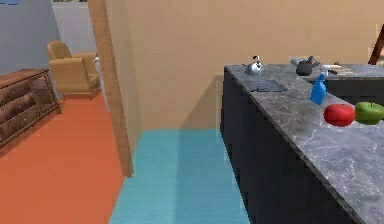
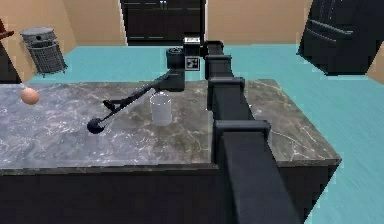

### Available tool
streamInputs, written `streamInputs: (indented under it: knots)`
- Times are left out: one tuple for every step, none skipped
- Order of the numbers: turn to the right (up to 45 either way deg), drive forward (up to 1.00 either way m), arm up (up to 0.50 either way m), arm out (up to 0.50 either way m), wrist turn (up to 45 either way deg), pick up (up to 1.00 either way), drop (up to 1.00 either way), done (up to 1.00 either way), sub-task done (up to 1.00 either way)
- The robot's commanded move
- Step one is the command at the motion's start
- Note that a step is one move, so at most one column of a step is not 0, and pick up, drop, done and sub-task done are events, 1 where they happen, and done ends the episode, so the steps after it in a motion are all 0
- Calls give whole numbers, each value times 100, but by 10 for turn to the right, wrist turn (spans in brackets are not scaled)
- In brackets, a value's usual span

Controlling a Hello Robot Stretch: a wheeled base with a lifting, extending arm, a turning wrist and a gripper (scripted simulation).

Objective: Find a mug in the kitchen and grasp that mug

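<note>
Arm is run out across the bench from the bench's near edge. I judge that's so the gripper comes at the target from the side, low over the bench top.

Mug: pale, cup-shaped, upright on the bench about mid-top, set back from the bench's near edge. It reads as the task's mug by shape; I can't resolve a handle.

The gripper sits above the bench top, on the far-edge side of the mug, with its fingers pointing toward the arm side view's left.
- Touching the mug or apart: can't tell.
- Fingers spread or pressed together: can't tell.
- Holding anything: can't tell, since the mug stands on the bench right at it.

With the mug standing on the bench, I judge it isn't lifted yet. Search is done and the grasp step is in hand.

Also on the bench:
- A dark long-handled thing with a round end slants down from the gripper, ladle-like. I can't cleanly separate its handle from the fingers.
- An orange egg-shaped thing lies at the arm side view's left, well clear of the arm.

In the forward view the bench carries a kettle, a blue spray bottle, a red fruit and a green fruit.

Risk, as I judge it: a light mug could get nudged sideways along the bench toward the ladle-like thing.
</note>
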Motion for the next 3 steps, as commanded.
streamInputs:
  knots:
    - [0,0,0,0,450,0,0,0,0]
    - [0,0,0,0,240,0,0,0,0]
    - [0,0,-16,0,0,0,0,0,0]
